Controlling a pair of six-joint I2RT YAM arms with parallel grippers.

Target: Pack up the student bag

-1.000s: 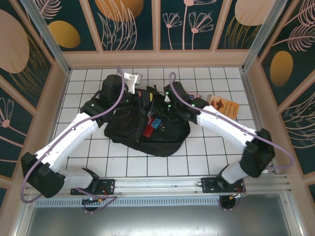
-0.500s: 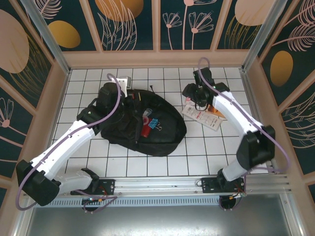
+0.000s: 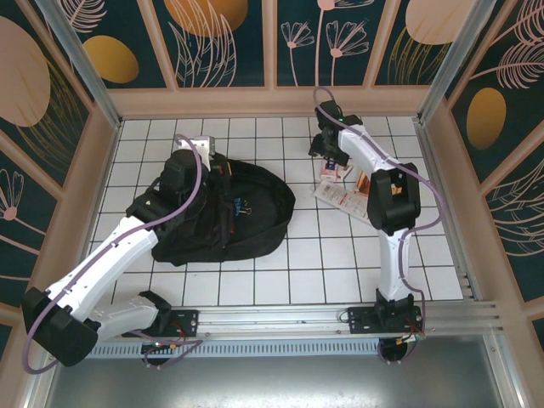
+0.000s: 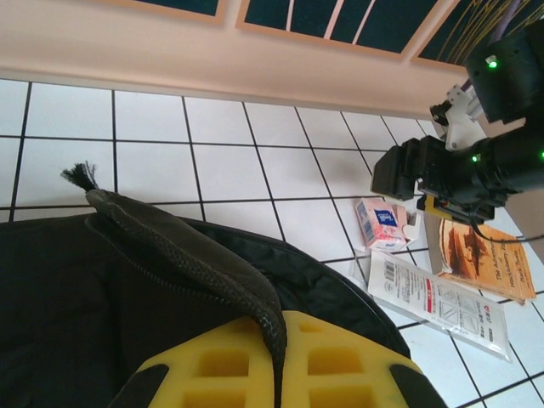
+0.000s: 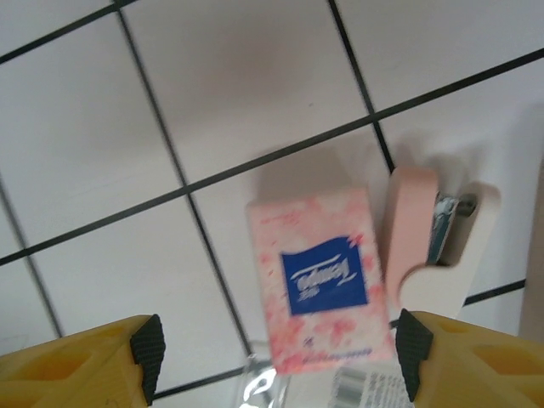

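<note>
Bright even light, soft shadows, slight blur

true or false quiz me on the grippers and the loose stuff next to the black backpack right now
1. The left gripper is shut on an edge of the large black soft fabric backpack. True.
2. The right gripper is shut on the pink tissue pack. False: its fingers stand open over the pack, which lies on the white tiled table.
3. A pale pink stapler lies right beside the tissue pack. True.
4. The orange-brown book is inside the backpack. False: it lies on the table, next to a flat white packet.
</note>
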